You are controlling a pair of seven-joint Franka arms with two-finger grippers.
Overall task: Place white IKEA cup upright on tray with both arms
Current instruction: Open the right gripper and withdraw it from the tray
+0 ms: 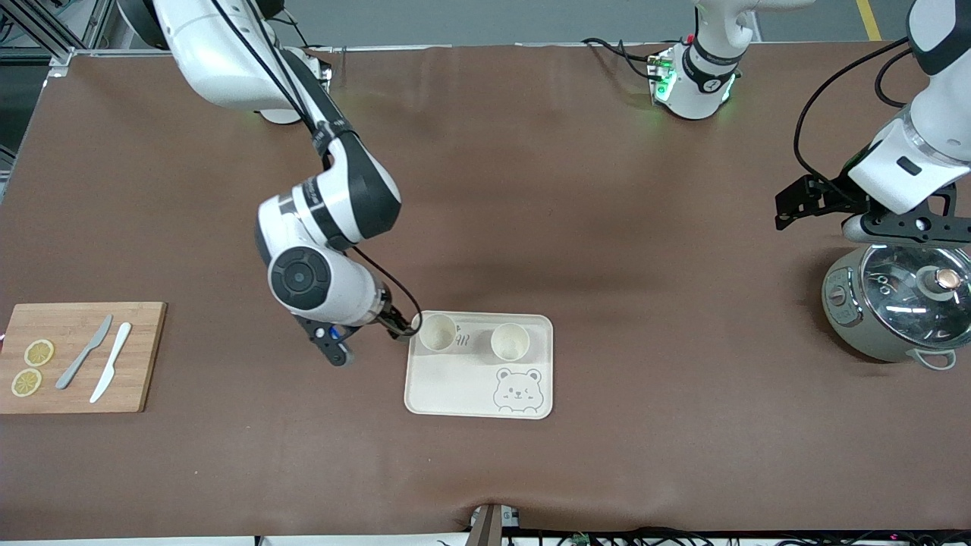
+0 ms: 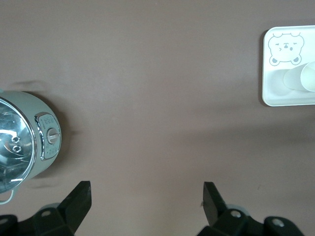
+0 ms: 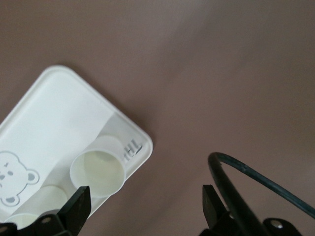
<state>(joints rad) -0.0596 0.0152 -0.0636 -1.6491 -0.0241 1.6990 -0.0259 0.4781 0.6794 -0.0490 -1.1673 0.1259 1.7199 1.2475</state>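
The cream tray (image 1: pixel 455 387) with a bear-face drawing lies at the table's middle. Two white cups stand upright on it, one (image 1: pixel 438 332) at the corner toward the right arm's end, the other (image 1: pixel 510 341) beside it. My right gripper (image 1: pixel 400 326) is open and empty, raised beside that corner, just clear of the nearer cup. The right wrist view shows that cup (image 3: pixel 97 173), the tray (image 3: pixel 54 113) and the open right gripper (image 3: pixel 146 196). My left gripper (image 1: pixel 910 226) is open and empty over the pot; the left wrist view shows the open left gripper (image 2: pixel 147 194) and the distant tray (image 2: pixel 288 96).
A grey-green pot (image 1: pixel 895 303) with a glass lid stands at the left arm's end. A wooden cutting board (image 1: pixel 80 356) with two lemon slices, a grey knife and a white knife lies at the right arm's end. A brown cloth covers the table.
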